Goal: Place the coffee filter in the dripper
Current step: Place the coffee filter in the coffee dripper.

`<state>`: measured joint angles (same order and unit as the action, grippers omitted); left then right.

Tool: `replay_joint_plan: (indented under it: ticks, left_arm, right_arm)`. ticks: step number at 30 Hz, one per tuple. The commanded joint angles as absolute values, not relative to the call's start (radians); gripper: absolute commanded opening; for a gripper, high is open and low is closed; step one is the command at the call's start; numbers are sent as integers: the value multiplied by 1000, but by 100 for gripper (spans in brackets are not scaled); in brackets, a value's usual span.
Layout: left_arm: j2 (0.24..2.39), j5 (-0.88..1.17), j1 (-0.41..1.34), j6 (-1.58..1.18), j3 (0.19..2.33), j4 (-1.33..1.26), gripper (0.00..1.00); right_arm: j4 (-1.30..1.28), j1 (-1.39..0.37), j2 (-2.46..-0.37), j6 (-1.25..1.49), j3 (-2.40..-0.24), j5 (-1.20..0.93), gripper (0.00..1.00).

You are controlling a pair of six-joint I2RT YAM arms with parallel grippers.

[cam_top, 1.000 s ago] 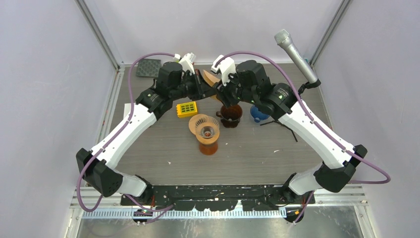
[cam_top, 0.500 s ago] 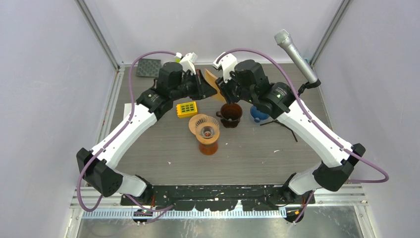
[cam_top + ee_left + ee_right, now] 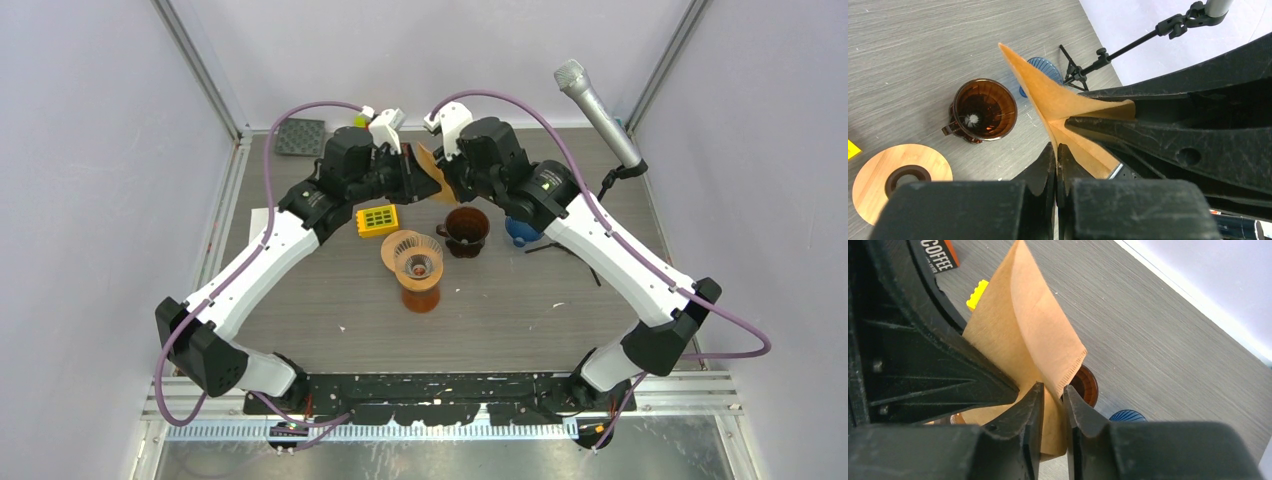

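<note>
Your left hand point(image 3: 1056, 149) is clamped on the filter point(image 3: 1048, 100) over the bench point(image 3: 898, 40); your right hand point(image 3: 1050, 392) straddles its edge, grip unclear.

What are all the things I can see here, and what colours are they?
coffee filter: one, tan paper, held in the air between both pincers
dripper: one, dark brown glass, middle of the table, under the filter
blue cup: one, blue, just right of the dripper
wooden ring: one, light wood, on an amber jar, in front of the dripper
yellow block: one, yellow, left of the dripper
grid tile: one, dark grey, far left corner
microphone: one, silver, far right, on a black stand
table: one, grey wood grain
left pincer: one, black, shut on the filter
right pincer: one, black, narrow gap around the filter's edge
</note>
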<state>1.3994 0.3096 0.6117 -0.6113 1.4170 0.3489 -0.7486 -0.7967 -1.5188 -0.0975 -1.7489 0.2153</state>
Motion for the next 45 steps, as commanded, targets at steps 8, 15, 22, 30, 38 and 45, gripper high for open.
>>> replay_joint_plan:
  ticks: [8, 15, 22, 30, 38, 45]
  left_arm:
    - [1401, 221, 619, -572, 1438, 339, 0]
    - [1408, 168, 618, -560, 1450, 370, 0]
    - [1414, 165, 618, -553, 1457, 371, 4]
    - [1412, 181, 618, -545, 1459, 355, 28]
    - [1417, 194, 617, -536, 1439, 313, 31]
    - [1422, 218, 617, -522, 1426, 291, 0]
  right_arm:
    - [-685, -812, -1517, -85, -1781, 340, 0]
    - [-666, -826, -1505, -109, -1756, 400, 0]
    - [-650, -839, -1494, -124, -1717, 376, 1]
    - [-641, -846, -1491, -123, -1686, 326, 2]
    - [-631, -846, -1474, -115, -1667, 296, 1]
    - [-612, -845, -1456, -108, -1637, 299, 1]
